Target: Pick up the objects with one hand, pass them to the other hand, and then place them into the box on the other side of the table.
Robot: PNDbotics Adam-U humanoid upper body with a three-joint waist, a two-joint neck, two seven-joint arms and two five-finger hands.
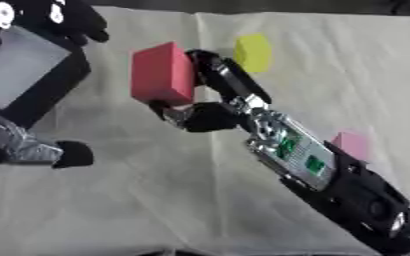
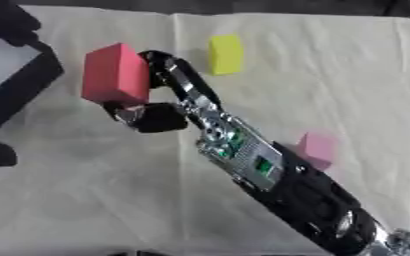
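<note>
Right robot hand [image 1: 210, 102] grasps one red block [image 1: 163, 73], fingers curled over its right face and thumb under its bottom edge, lifted above the cloth-covered tabletop [image 1: 156, 200]. One yellow block [image 1: 253, 52] lies just beyond the fingers, one pink block [image 1: 353, 145] beside the forearm. One box [image 1: 20, 70] sits at left; the left robot hand [image 1: 33, 147], near it, is open.

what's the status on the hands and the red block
Right hand shut on red block, lifted. Left hand open at left edge. Box far left, path open.
</note>
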